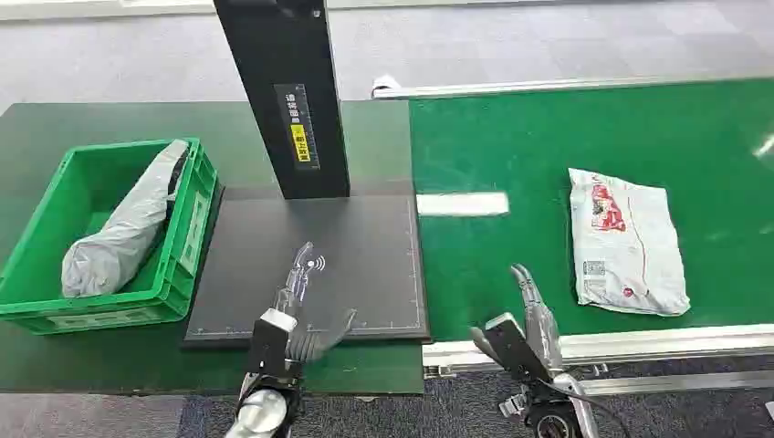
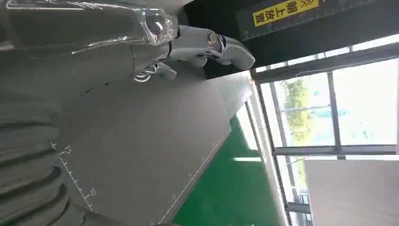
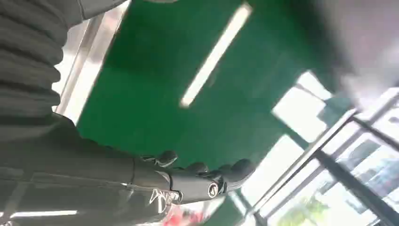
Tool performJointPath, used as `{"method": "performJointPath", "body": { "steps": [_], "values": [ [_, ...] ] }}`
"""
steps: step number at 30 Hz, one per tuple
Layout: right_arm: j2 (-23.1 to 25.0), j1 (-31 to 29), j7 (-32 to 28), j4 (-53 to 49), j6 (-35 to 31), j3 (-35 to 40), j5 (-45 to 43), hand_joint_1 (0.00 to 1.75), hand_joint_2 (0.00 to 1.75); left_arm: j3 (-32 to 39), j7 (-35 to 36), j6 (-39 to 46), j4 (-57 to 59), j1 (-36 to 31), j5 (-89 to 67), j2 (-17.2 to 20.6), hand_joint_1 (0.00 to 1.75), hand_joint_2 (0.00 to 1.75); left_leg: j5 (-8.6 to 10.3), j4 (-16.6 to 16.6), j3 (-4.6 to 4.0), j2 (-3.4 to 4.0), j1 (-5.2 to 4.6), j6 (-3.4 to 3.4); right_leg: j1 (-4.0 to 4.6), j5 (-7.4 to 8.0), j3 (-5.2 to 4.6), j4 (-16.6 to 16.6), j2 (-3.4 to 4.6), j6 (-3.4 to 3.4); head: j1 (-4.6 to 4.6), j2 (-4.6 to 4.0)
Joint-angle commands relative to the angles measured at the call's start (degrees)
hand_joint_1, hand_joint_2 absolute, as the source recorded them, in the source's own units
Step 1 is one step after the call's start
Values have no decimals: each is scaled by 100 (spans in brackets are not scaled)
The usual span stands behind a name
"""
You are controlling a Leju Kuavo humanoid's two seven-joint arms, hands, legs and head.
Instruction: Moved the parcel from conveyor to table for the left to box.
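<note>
The white parcel (image 1: 627, 242) lies flat on the green conveyor (image 1: 511, 155), at about 3 o'clock in the head view, with no robot hand on it. So the main move, carrying it across to the tabletop (image 1: 55, 119), looks not yet begun for this parcel.

The right robot hand (image 1: 534, 310) hovers at about 5 o'clock, over the near edge of the conveyor, well short of the parcel. Its fingers are stretched out and apart, holding nothing; the right wrist view shows the same straight fingers above bare green belt. The left robot hand (image 1: 297, 306) sits at about 6 o'clock over the dark mat (image 1: 365, 255) on the tabletop, fingers extended and spread, also empty; the left wrist view shows them clear of the mat's ruled surface.

A green crate (image 1: 187, 224) stands at about 9 o'clock on the tabletop, just beside the mat, with a grey bagged parcel (image 1: 119, 233) already leaning inside it. A black post (image 1: 283, 91) rises at the back of the mat, near 12 o'clock.

What is left, by my reading: the right robot hand must reach out to the white parcel, grip it, and set it on the mat, after which the left robot hand puts it in the crate.
</note>
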Motion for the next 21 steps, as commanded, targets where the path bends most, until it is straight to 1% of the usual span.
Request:
{"method": "performJointPath", "body": {
  "steps": [1,3,5,6,8,9,10,11,14,18,21],
  "values": [
    [-471,-1557,579,2492,-696,-297,1824,0,175,-160,83,-30,230,-275,-21,101,0,175,6,-12,15,19,-2,6,-1,14,10,-16,20,1,-2,2],
    [-457,-1583,568,2524,-698,-298,1835,0,175,-160,82,-30,235,-279,-19,103,0,175,7,-9,11,6,-3,5,-2,11,11,-12,7,1,2,0],
    [-452,-1920,760,3022,-848,-327,2174,0,175,-168,61,-7,258,-304,13,117,0,175,7,-9,14,7,-2,6,-1,11,11,-12,9,1,0,0],
    [-508,-2181,892,3363,-873,-304,2377,0,175,-174,59,-11,260,-313,26,124,0,175,7,-9,15,-1,-2,5,-1,8,15,-12,1,1,0,0],
    [-572,-2924,1028,4411,-970,-315,2579,0,175,-194,61,-34,305,-365,53,122,0,175,6,-11,17,12,-3,5,-3,11,13,-13,14,0,0,0],
    [-609,-3108,1039,4590,-921,-332,2590,0,175,-190,62,-34,311,-376,62,114,0,175,3,-2,11,19,-4,5,-4,10,3,-3,20,1,-2,0],
    [-671,-3419,1379,5069,-935,-226,2886,0,175,-223,62,-68,377,-414,65,110,0,175,5,-5,13,38,-8,7,-8,18,-2,-3,39,1,-2,2],
    [-713,-3569,1548,5263,-827,-187,2988,0,175,-254,57,-98,441,-450,65,108,0,175,7,-6,13,36,-8,9,-8,20,-1,-6,36,0,-2,0],
    [-757,-3829,1739,5584,-565,-198,3081,0,175,-301,27,-121,622,-550,88,89,0,175,9,0,8,6,-5,9,-5,10,4,-2,5,2,2,2],
    [-761,-3846,1741,5588,-550,-200,3081,0,175,-305,27,-122,626,-557,88,84,0,175,8,-1,8,2,-5,8,-5,8,7,-3,2,1,0,2],
    [-784,-3953,2157,5777,-272,-92,3316,0,175,-373,-1,-160,760,-659,112,99,0,175,6,1,8,-2,-5,7,-5,6,6,-1,3,1,-2,2]
  ]
}}
